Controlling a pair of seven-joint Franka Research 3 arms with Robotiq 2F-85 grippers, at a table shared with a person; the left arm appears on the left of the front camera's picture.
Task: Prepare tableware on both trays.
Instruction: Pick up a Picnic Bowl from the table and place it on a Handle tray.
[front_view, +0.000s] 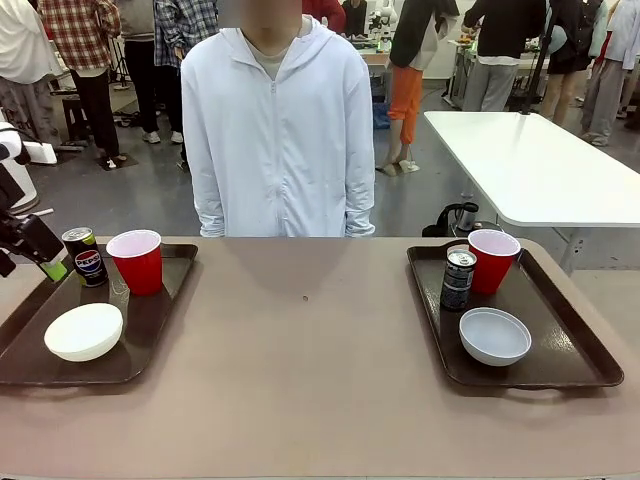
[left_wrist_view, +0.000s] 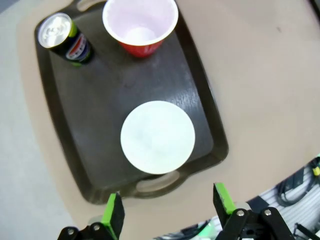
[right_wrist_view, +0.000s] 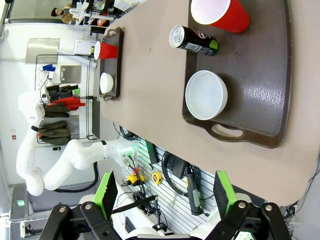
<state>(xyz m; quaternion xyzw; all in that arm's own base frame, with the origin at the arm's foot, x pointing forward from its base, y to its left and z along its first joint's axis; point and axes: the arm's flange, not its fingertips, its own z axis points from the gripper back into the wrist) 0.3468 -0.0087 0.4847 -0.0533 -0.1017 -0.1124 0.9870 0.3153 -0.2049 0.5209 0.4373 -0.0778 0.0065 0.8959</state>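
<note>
Each tray is carrying a full set: the left tray (front_view: 150, 340) is holding a white bowl (front_view: 84, 331), a red cup (front_view: 136, 261) and a can (front_view: 86, 256); the right tray (front_view: 580, 350) is holding a grey bowl (front_view: 494, 335), a cup (front_view: 492, 260) and a can (front_view: 458, 279). The task is looking complete, so any arm motion should be going up and outward, clear of the rims. The left gripper (left_wrist_view: 167, 212) is hovering beyond the near handle, jaws wide and empty. The right gripper (right_wrist_view: 162, 197) is hanging wide and empty off the table edge. The wrist views are showing cup interiors and handles; the front view is showing the person standing at the far side.
</note>
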